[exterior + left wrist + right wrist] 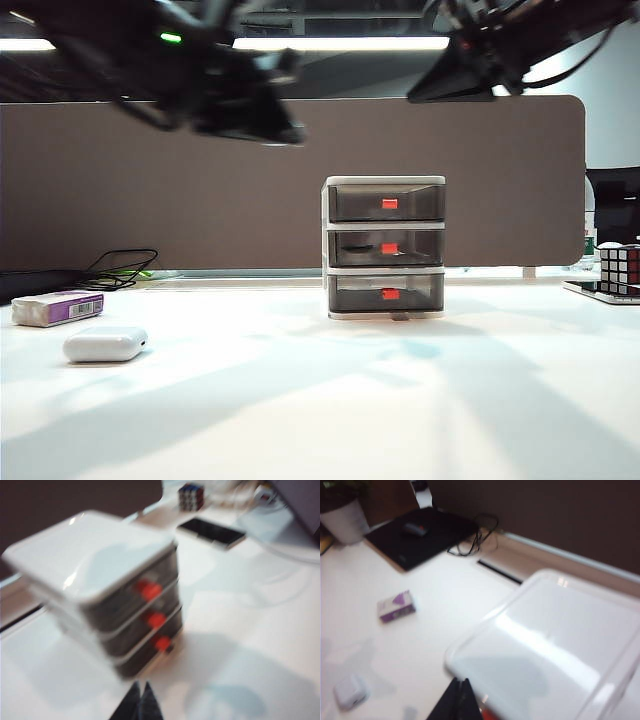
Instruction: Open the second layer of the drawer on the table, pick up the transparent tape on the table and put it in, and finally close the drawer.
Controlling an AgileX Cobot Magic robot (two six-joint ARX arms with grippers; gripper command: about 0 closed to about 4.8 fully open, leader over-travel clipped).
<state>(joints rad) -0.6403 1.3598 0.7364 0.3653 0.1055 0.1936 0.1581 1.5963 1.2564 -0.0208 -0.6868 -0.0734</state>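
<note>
I am holding both claws high above the table (320, 420); left claw (140, 696) and right claw (460, 692) are pinched shut, carrying nothing. The drawer (385, 248) is standing near the back edge, every tier closed. I cannot see the tape. Risk: misjudging a descent and striking the unit's lid.

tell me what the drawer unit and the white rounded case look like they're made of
The drawer unit: most likely plastic. Its white frame is glossy, with glare on the top in the right wrist view; the smoky grey drawers look translucent, with red-orange handles. The white rounded case: probably smooth plastic with a soft sheen and rounded corners, though the view is too small to be sure.
</note>
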